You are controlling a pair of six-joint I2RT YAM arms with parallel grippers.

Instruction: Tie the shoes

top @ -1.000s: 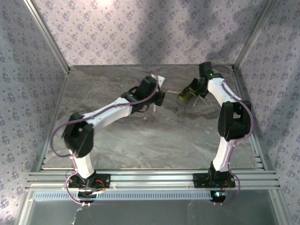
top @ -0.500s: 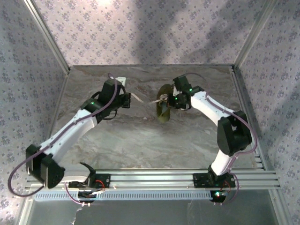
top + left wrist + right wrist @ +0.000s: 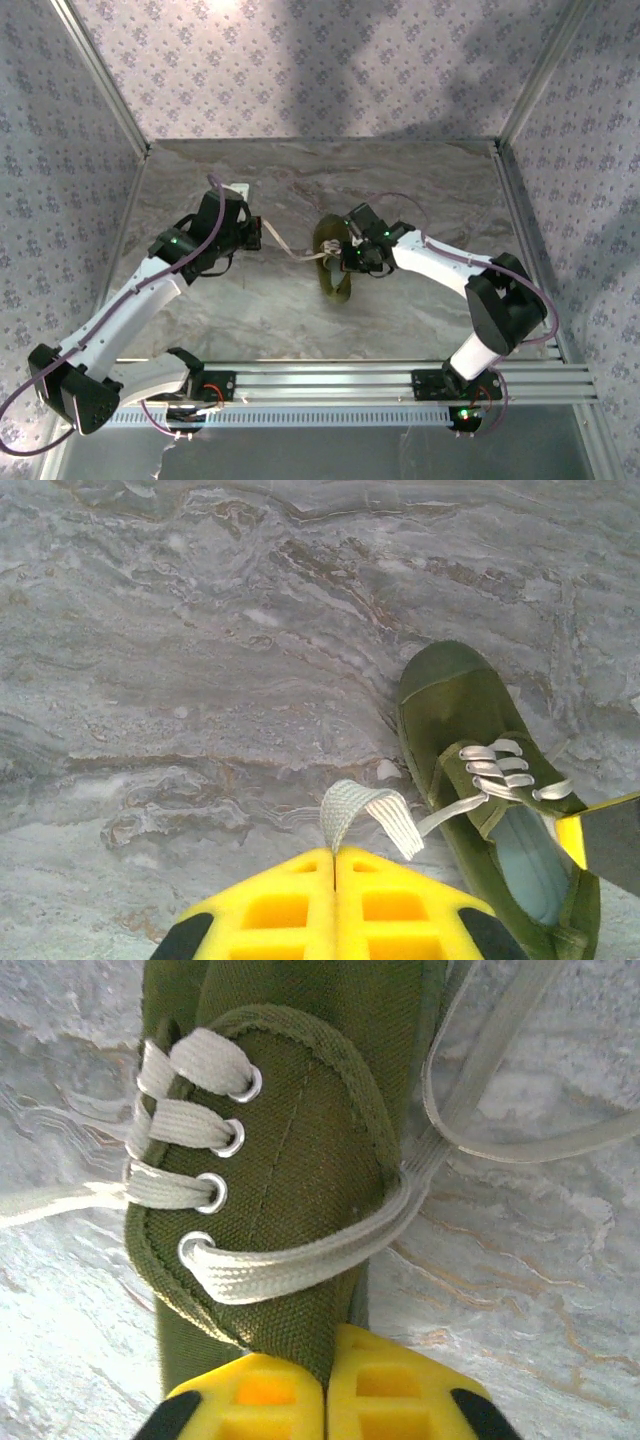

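Dragged nearer and leftward, the shoe [image 3: 332, 275] now lies mid-table, and the left arm has backed off left, drawing a lace out.
Left gripper [image 3: 335, 855] is clamped on the white lace [image 3: 372, 810]; right gripper [image 3: 325, 1385] looks pinched on the edge of the shoe's upper, steadying it. The lace's other end lies loose beside the shoe. The lace seems to be getting laid out; next, the right should release and take that loose end.

Grey marbled table [image 3: 420, 180] carries one small olive-green shoe [image 3: 337, 283] near its middle (sole down), with a loose white lace [image 3: 540, 1150] trailing beside it on the stone-look top
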